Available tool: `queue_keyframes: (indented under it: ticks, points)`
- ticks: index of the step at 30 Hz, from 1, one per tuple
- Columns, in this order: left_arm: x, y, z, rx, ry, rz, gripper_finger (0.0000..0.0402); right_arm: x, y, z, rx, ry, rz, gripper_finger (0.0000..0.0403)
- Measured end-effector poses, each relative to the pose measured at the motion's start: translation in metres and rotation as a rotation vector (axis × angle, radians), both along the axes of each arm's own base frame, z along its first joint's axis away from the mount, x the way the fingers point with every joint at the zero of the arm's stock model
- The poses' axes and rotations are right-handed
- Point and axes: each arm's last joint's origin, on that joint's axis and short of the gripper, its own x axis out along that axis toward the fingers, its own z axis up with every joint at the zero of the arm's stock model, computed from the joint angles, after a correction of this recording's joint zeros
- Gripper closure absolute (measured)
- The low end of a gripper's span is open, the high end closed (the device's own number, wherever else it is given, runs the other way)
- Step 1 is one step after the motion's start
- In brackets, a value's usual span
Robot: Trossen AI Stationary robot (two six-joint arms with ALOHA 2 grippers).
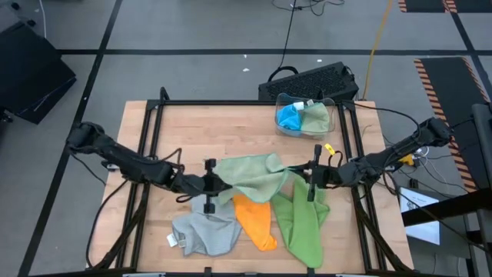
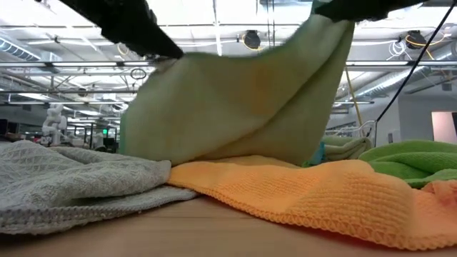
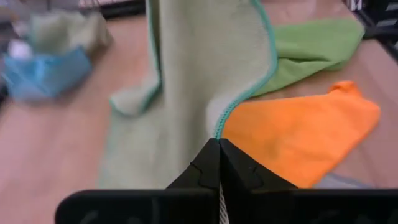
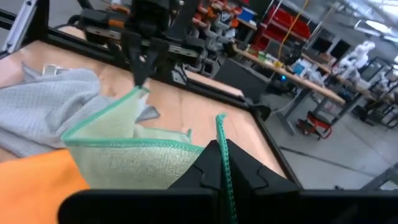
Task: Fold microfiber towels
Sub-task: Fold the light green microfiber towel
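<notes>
At table centre, lifted clear of the wooden tabletop (image 1: 200, 131): one sage-green square microfibre towel with teal edging (image 1: 250, 178), hung between both arms.

Left gripper (image 1: 211, 185): jaws fully closed on the towel's hem, the teal edge running straight into the pinch in the left wrist view. Right gripper (image 1: 310, 175): jaws likewise closed on the opposite hem, the edging passing between the fingers in the right wrist view. The cloth sags in the middle and its lower part drapes down towards the cloths below.

Beneath and beside it, lying loose on the table: one orange microfibre towel (image 1: 255, 219), one grey microfibre towel with a small white tag (image 1: 204, 233), one lime-green microfibre towel (image 1: 301, 219). The orange one touches both neighbours. Towards the far side, a clear plastic container (image 1: 306, 115) holding a bright blue cloth (image 1: 290, 117) and another pale green one (image 1: 316, 116).

Risks, as judged:
- Both pinches sit on narrow hem; tension from pulling the arms apart could slip an edge free.
- The hanging fold may drag the orange towel along if lowered or swept sideways.
- A slack, twisted middle would give a crooked fold when laid down.
- Bare table to lay it flat is beyond the loose cloths, towards the far side.
</notes>
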Motion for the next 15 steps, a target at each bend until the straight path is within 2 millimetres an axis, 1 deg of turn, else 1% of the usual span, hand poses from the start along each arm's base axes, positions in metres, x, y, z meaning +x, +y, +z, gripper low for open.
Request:
queue_keyframes:
  ticks: [3, 5, 7, 9, 11, 15]
  points:
    - [0.005, -0.016, -0.020, -0.068, 0.051, -0.007, 0.0399, 0.002, 0.001, -0.005, 0.005, 0.031, 0.000, 0.0403]
    - [0.011, -0.030, -0.030, -0.112, 0.033, -0.057, 0.0399, 0.004, 0.002, -0.008, 0.005, 0.043, -0.002, 0.0403]
    - [0.017, -0.043, -0.040, -0.129, -0.003, -0.082, 0.0385, 0.005, 0.003, -0.011, -0.001, 0.059, -0.003, 0.0403]
    - [0.021, -0.054, -0.050, -0.144, -0.036, -0.088, 0.0352, 0.007, 0.002, -0.012, -0.002, 0.064, -0.009, 0.0403]
    - [0.021, -0.062, -0.056, -0.150, -0.046, -0.078, 0.0308, 0.008, 0.001, -0.013, 0.008, 0.066, -0.017, 0.0403]
    - [0.013, -0.071, -0.058, -0.167, -0.032, -0.020, 0.0220, 0.008, 0.000, -0.013, 0.016, 0.064, -0.028, 0.0403]
